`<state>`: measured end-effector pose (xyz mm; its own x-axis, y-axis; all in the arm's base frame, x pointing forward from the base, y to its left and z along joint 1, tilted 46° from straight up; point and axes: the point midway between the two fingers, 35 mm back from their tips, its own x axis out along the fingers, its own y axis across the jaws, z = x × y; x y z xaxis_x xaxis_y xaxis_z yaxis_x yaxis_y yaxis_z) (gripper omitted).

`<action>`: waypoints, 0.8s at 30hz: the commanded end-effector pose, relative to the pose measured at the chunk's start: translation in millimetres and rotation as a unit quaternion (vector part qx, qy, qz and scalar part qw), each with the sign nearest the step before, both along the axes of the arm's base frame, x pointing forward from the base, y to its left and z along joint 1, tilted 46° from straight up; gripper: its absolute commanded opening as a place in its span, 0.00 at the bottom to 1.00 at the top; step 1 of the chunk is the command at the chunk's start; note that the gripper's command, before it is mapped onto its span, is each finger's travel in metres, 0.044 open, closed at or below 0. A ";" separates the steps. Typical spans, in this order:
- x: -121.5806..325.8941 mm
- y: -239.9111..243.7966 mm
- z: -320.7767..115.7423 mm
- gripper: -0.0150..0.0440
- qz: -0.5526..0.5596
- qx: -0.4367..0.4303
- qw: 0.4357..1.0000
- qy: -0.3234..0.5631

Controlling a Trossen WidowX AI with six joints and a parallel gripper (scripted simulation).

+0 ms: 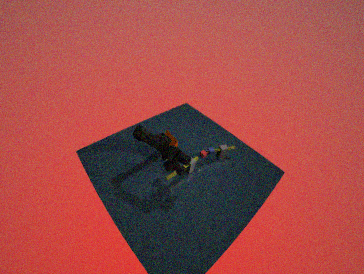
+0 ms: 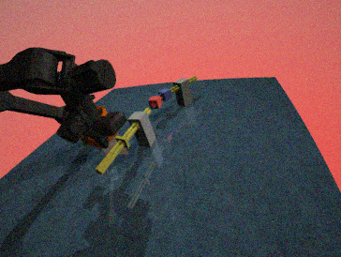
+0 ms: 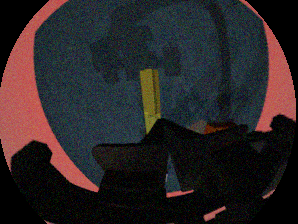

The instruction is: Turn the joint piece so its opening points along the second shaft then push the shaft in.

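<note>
The red joint piece (image 1: 204,153) (image 2: 155,101) and the blue hinge part (image 1: 212,150) (image 2: 165,94) sit at the end of the first shaft, in front of the far block (image 2: 184,92). The yellow second shaft (image 2: 109,158) (image 3: 149,92) runs through the near grey block (image 2: 144,128). Its front end is close to the red piece; whether it is inside the opening cannot be told. Its collar (image 2: 123,141) stands a little in front of the near block. My gripper (image 2: 112,124) (image 3: 160,121) is shut and empty, low beside the shaft near the collar. Its fingertips and any contact are hidden.
The orange arm base (image 1: 171,138) (image 3: 218,128) is behind the gripper. The dark arm links (image 2: 44,70) reach in from the left in the exterior view. Both blocks stand on the dark blue floor (image 2: 262,164), with arm shadows beside the shaft.
</note>
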<state>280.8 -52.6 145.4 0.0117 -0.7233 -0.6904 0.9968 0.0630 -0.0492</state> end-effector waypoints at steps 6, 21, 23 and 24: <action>1.6 34.2 32.3 0.52 0.064 0.011 0.998 0.010; 2.6 96.3 15.6 1.00 0.118 0.090 0.989 0.024; 4.1 106.4 -2.9 1.00 0.102 0.115 0.988 0.021; 4.6 112.0 -12.8 1.00 0.093 0.129 0.987 0.018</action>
<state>285.6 48.3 154.7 0.1293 -0.5516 -0.8240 0.9546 0.2940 -0.0470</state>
